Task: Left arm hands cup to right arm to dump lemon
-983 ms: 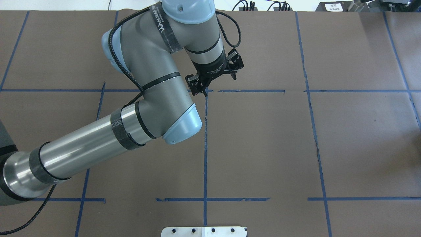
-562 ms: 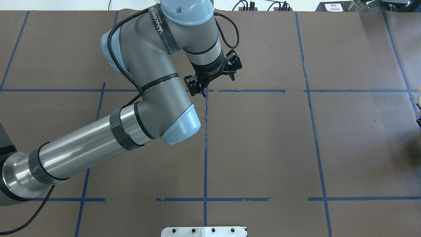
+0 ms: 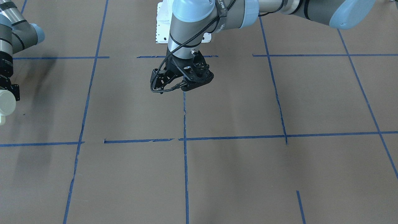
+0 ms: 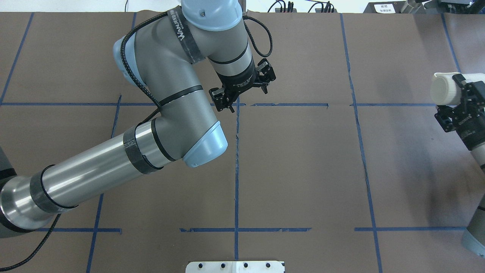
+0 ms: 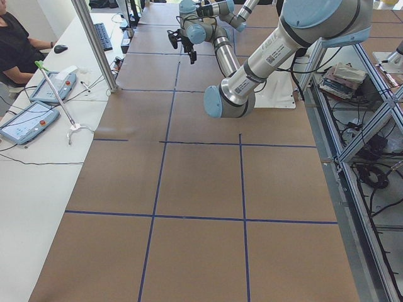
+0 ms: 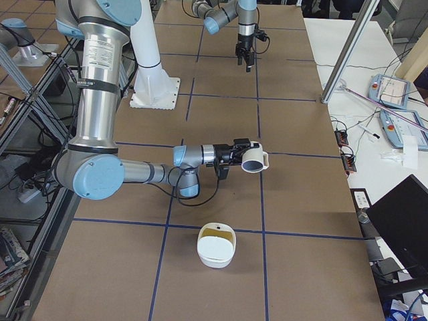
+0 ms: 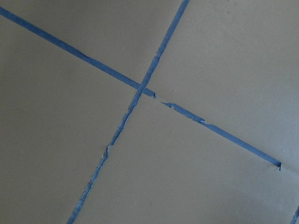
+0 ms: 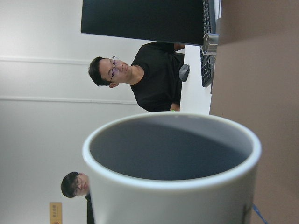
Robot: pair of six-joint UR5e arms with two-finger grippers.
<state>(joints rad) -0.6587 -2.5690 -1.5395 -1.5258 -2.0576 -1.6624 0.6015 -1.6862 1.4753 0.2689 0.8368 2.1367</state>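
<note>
Where the white bowl [image 6: 215,257] sits nearest us in the right-end view, something yellowish, perhaps the lemon [image 6: 217,233], lies inside. Beyond it, the right gripper [image 4: 454,99] has just swung into the overhead view at three o'clock, clamped on the cup [image 4: 444,88], tipped sideways, grey inside bare; we judge the dump done. Farthest, near twelve o'clock, the left gripper [image 4: 241,88] hangs spread wide, empty.

A brown tabletop [image 4: 303,170] is stretching out before me, blue tape lines [image 4: 236,170] crossing it in a grid, a white bowl [image 6: 215,251] sitting near one end.
</note>
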